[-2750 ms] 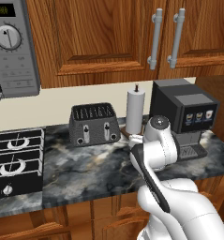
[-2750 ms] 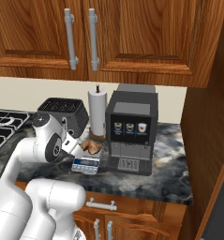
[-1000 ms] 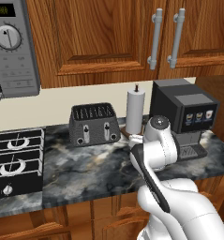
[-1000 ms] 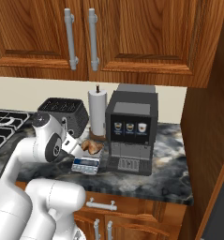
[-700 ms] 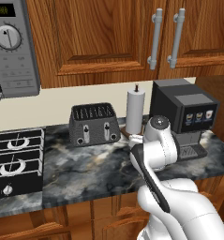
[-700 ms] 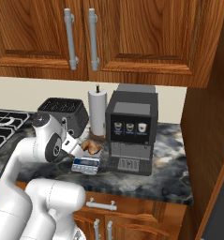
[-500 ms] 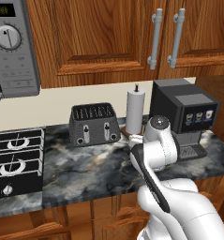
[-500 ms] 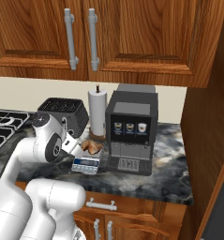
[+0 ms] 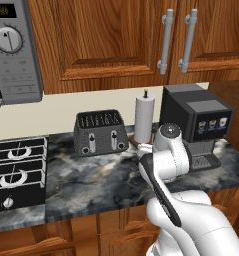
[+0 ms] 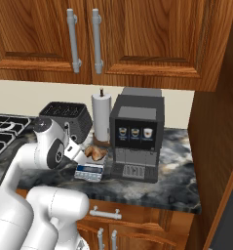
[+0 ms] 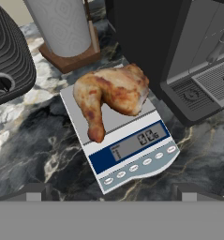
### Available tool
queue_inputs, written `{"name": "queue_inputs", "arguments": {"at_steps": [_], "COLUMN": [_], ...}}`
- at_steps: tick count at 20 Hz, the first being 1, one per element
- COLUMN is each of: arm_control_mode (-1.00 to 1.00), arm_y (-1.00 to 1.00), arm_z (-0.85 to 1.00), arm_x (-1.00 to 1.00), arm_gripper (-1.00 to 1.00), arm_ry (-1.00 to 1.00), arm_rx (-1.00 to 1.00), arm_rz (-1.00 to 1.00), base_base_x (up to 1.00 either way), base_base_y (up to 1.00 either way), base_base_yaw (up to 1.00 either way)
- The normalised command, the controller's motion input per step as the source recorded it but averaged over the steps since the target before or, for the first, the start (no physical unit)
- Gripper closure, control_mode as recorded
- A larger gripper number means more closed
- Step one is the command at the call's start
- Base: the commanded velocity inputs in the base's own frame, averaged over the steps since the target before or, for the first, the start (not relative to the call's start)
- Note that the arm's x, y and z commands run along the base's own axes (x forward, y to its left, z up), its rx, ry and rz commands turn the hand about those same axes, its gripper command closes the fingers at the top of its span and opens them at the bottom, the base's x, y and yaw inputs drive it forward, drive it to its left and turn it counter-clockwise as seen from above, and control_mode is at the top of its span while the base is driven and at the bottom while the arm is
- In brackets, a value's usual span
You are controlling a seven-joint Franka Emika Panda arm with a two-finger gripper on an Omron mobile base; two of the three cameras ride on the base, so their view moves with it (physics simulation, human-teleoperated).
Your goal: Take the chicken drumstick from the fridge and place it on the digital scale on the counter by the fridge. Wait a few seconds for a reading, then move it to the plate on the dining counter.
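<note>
Chicken drumstick [image 11: 112, 96] lies on the digital scale [image 11: 132, 154] at the middle of your hand view, its thick end toward the upper right and its narrow bone end pointing down toward the scale's blue display panel. You can see digits on that panel and a row of small oval buttons below it. The scale sits on the dark marbled counter [image 11: 33, 150], just beside the black coffee machine [image 11: 188, 56] at the right of the frame, with the paper towel roll [image 11: 62, 26] on its wooden base at the upper left and the black toaster [image 11: 8, 56] at the left edge.

In your right base view the drumstick [image 10: 96, 152] shows at the centre, resting on the scale [image 10: 89, 172] to the left of the coffee machine [image 10: 136, 139].

Your gripper [image 11: 111, 190] hovers over the scale with its jaws spread fully wide, the two dark finger tips [image 11: 36, 191] well apart at the bottom of the hand view, holding nothing
</note>
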Motion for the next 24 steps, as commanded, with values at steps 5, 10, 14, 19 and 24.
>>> {"name": "queue_inputs", "arguments": {"at_steps": [5, 10, 14, 19, 24], "arm_control_mode": [-1.0, -1.0, -1.0, -1.0, -1.0], "arm_y": [0.0, 0.0, 0.0, 0.0, 0.0], "arm_z": [0.0, 0.0, 0.0, 0.0, 0.0], "arm_x": [0.0, 0.0, 0.0, 0.0, 0.0], "arm_gripper": [-1.0, -1.0, -1.0, -1.0, -1.0], "arm_ry": [0.0, 0.0, 0.0, 0.0, 0.0], "arm_rx": [0.0, 0.0, 0.0, 0.0, 0.0], "arm_rz": [0.0, 0.0, 0.0, 0.0, 0.0], "base_base_x": [0.0, 0.0, 0.0, 0.0, 0.0], "base_base_y": [0.0, 0.0, 0.0, 0.0, 0.0], "base_base_yaw": [0.0, 0.0, 0.0, 0.0, 0.0]}}
